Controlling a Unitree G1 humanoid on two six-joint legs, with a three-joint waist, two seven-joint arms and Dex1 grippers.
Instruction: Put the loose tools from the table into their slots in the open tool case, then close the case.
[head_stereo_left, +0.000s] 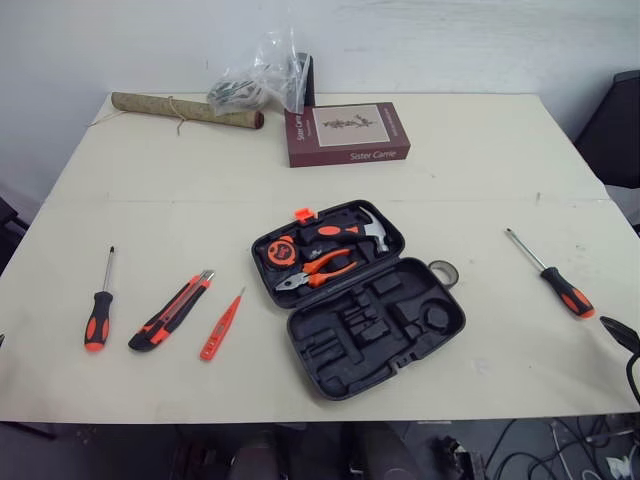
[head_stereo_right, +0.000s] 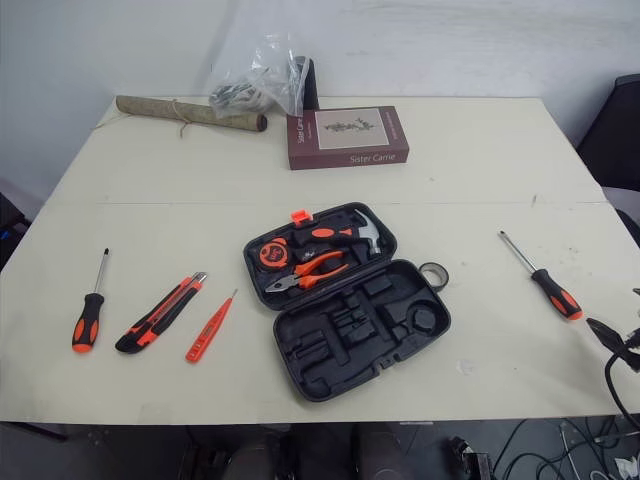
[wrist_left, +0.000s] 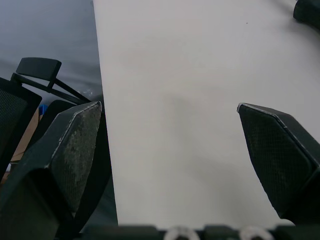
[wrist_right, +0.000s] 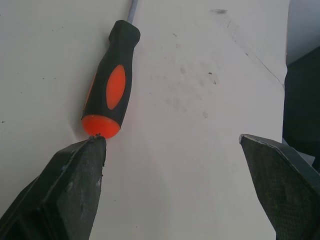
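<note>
Two screwdrivers (head_stereo_left: 98, 318) (head_stereo_left: 556, 280), one utility knife (head_stereo_left: 170, 312), one tester pen (head_stereo_left: 220, 326) lie loose; one tape roll (head_stereo_left: 446, 271) is half hidden behind the tool case (head_stereo_left: 330, 385). Left claw (wrist_left: 167, 107) and right claw (wrist_right: 172, 141) are open.

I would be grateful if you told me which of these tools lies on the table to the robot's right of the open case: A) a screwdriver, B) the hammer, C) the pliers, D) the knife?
A: a screwdriver lies right of the case, while the knife lies left of it and the hammer and pliers sit inside it.
</note>
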